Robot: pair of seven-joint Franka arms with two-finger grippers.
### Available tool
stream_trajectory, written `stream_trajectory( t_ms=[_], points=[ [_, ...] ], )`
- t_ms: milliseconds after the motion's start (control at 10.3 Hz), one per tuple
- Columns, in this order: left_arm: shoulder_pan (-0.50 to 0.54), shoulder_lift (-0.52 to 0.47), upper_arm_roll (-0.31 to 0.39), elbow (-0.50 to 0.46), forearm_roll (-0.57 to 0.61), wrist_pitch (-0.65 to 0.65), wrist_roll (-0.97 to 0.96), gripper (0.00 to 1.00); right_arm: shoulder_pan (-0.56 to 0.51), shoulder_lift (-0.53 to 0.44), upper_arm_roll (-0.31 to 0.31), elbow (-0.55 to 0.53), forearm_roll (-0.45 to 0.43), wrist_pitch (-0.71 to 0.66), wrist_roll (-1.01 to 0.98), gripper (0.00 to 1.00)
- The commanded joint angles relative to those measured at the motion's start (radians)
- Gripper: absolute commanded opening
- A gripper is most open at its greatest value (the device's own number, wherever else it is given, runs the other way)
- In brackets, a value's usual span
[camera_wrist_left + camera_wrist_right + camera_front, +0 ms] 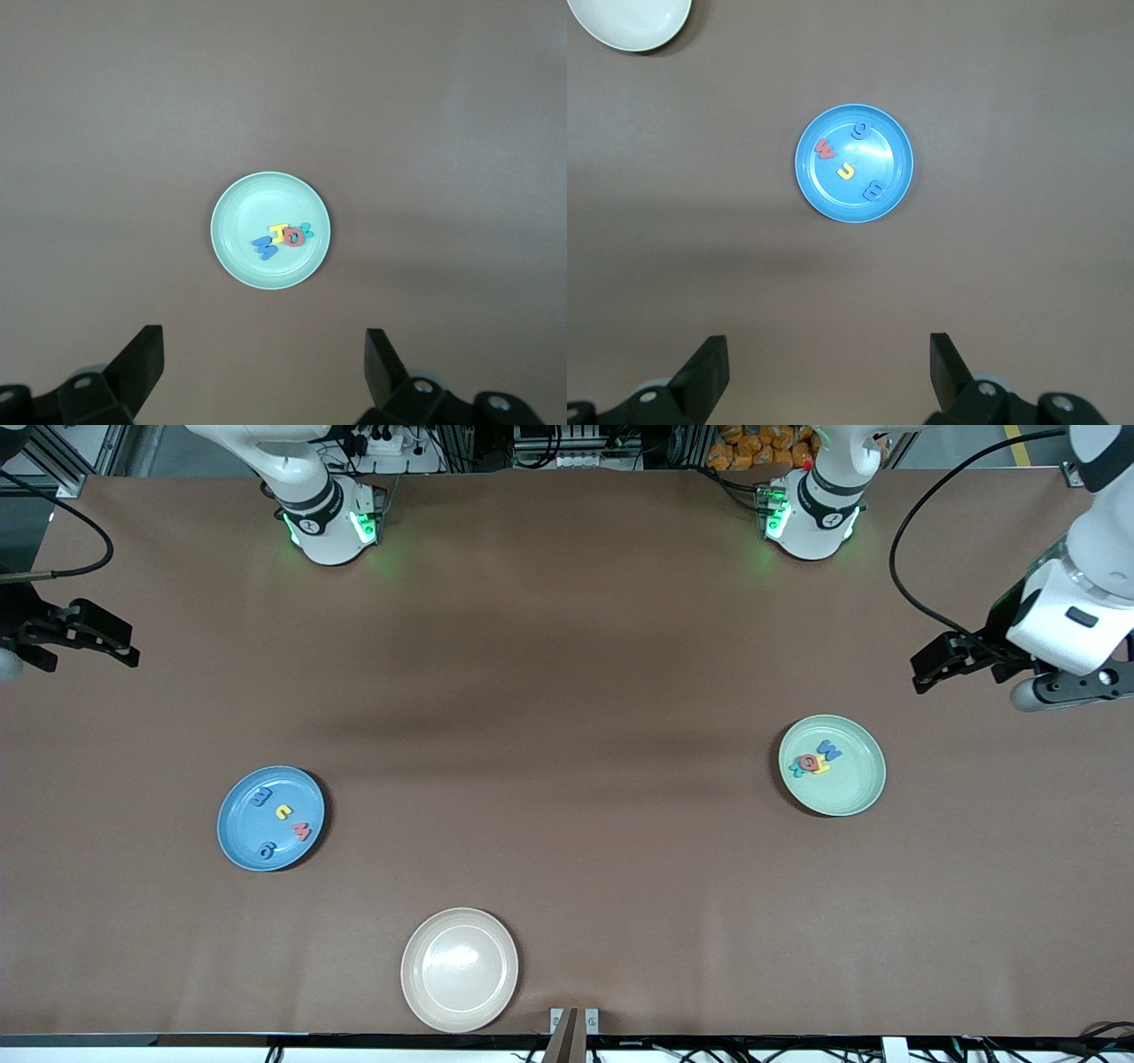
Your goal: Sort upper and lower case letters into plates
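The blue plate (270, 817) lies toward the right arm's end and holds several letters: blue, yellow, red and blue (283, 811); it also shows in the right wrist view (854, 163). The mint green plate (832, 765) lies toward the left arm's end and holds a cluster of letters (815, 759), blue, yellow, red and teal; it shows in the left wrist view (270, 230). My left gripper (930, 666) is open and empty, raised at the table's left-arm end. My right gripper (111, 646) is open and empty, raised at the right-arm end.
An empty beige cream plate (460, 969) lies near the table's front edge, nearer the camera than both other plates; its rim shows in the right wrist view (629, 22). A small metal bracket (574, 1020) sits at the front edge.
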Motion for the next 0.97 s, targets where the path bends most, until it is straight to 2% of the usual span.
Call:
stream_trajectory(
  t_ms=[0,487,876],
  points=[
    [-0.010,-0.050,0.019,-0.034,-0.030,-0.019,0.053,1.00,0.001,-0.003,0.001,0.002,-0.005,-0.008,0.009,1.00],
    [-0.009,-0.105,0.074,-0.080,-0.034,-0.040,0.184,1.00,0.001,-0.003,0.001,0.000,-0.005,-0.008,0.009,1.00],
    [-0.026,-0.113,0.080,-0.082,-0.031,-0.043,0.239,1.00,0.001,-0.003,0.001,0.000,-0.005,-0.008,0.009,1.00]
  ],
)
